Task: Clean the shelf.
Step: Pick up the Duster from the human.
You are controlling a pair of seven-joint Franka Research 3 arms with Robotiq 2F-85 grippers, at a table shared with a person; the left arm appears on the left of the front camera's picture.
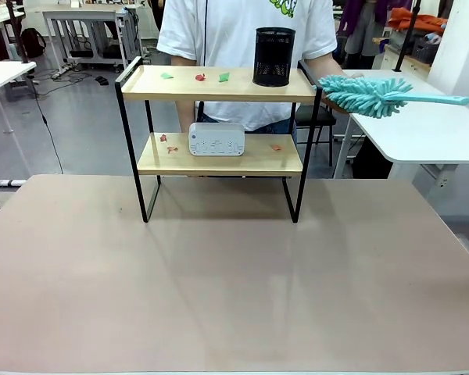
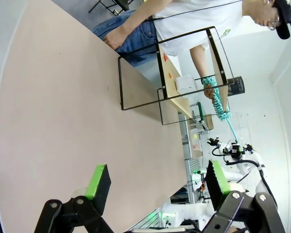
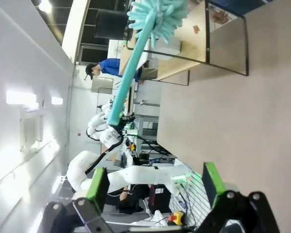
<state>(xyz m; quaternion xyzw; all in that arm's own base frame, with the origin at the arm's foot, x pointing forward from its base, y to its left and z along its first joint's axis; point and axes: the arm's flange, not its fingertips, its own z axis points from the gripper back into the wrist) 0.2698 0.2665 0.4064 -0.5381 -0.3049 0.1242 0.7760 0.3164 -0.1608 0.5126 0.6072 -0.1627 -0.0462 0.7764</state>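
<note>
Shelf [image 1: 219, 94] w/ 6 scraps [image 1: 223, 76], 1 cup [image 1: 273, 56]; 1 duster [image 1: 367, 95].

Light wood shelf [image 1: 187, 91] framed in black, teal duster [image 1: 367, 95], black mesh cup [image 1: 273, 56]

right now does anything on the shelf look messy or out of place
Yes: small paper-like scraps litter the shelf. Green and red scraps lie on the top board left of the black mesh cup; reddish scraps flank the white power strip below. Nothing looks tipped or damaged.
</note>
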